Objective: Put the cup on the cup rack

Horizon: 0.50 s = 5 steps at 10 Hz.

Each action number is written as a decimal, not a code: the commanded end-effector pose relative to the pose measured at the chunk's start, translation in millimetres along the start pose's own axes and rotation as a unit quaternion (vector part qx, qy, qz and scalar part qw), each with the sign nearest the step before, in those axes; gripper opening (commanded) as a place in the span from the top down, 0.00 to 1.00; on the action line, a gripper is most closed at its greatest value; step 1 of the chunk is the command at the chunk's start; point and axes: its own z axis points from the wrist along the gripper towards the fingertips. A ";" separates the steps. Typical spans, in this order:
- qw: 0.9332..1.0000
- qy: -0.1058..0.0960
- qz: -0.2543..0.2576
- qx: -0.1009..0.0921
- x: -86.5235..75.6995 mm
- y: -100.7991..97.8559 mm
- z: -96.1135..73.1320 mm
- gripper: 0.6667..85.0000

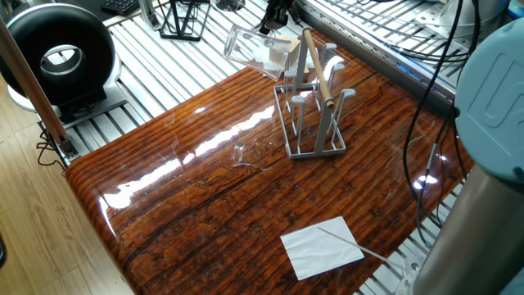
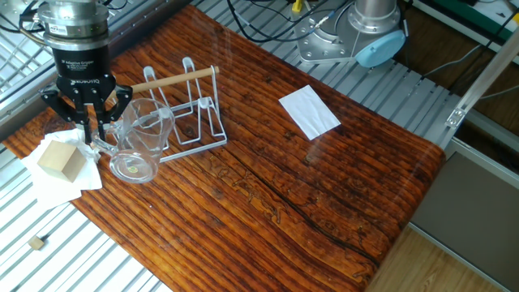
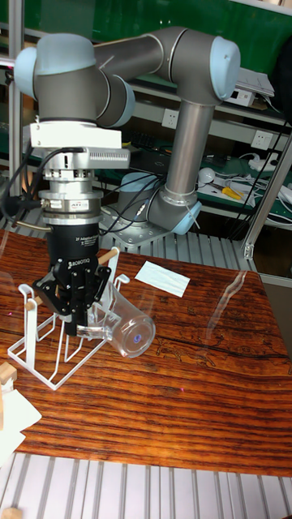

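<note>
One fixed view, risk: the cup (image 1: 250, 51) hangs tipped on its side in the air, just beside the cup rack (image 1: 313, 111) on its far side; being clear glass, its rim is hard to place against the pegs, so I judge a mistimed descent could knock a peg or the wooden rod (image 1: 318, 70) rather than slide over one
One fixed view, look: colourless, walls nearly invisible, paler towards the gripped end; the claw itself is mostly hidden at the top edge here

The other fixed view, risk: the gripper (image 2: 87, 128) pinches the cup (image 2: 139, 146) by its handle with the thick base pointing out and down toward the table (image 2: 268, 186); a handle pinch on smooth glass could slip or let the cup swing if the wrist turns fast
The other fixed view, nearby: a wooden block (image 2: 58, 159) on white paper (image 2: 49, 188) lies just beside the claw, and could be brushed

Tall fixed view, claw: fingers (image 3: 89, 323) closed on the cup (image 3: 123, 326), jaws pressed to its handle
Tall fixed view, place: cup held above the table, in front of the rack (image 3: 61, 340), not yet on any peg
Tall fixed view, look: tapered mug with a handle, heavy round base facing the camera
</note>
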 end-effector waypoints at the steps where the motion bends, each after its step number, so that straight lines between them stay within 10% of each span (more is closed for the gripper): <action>1: 1.000 0.003 0.024 0.019 2.1 -10.3 -2.0 1.00; 5: 1.000 0.005 0.019 0.018 3.4 -9.9 -2.0 1.00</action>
